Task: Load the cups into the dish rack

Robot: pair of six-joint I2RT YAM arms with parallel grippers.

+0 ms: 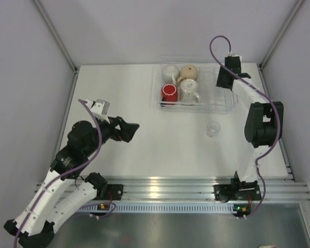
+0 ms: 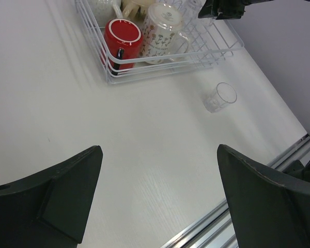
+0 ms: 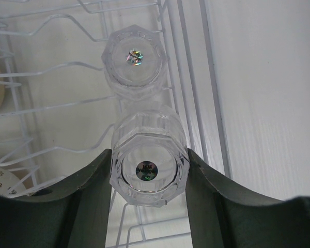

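Right claw pinched small clear glass by faceted sides, over right end of dish rack. Judged light, rigid, slick, breakable; gentle mid-wall grip. Left claw spread, empty, above desk.

Top view: centre & left of table are bare, a wide lane from lower left up to dish rack, w/ only a loose clear glass right of centre, just below rack. Rack's left half is blocked by mugs packed close, mid slots open, right end under right arm. Right wrist view: right gripper clamps gripped glass, second glass sits just above, rack wall tight at right.
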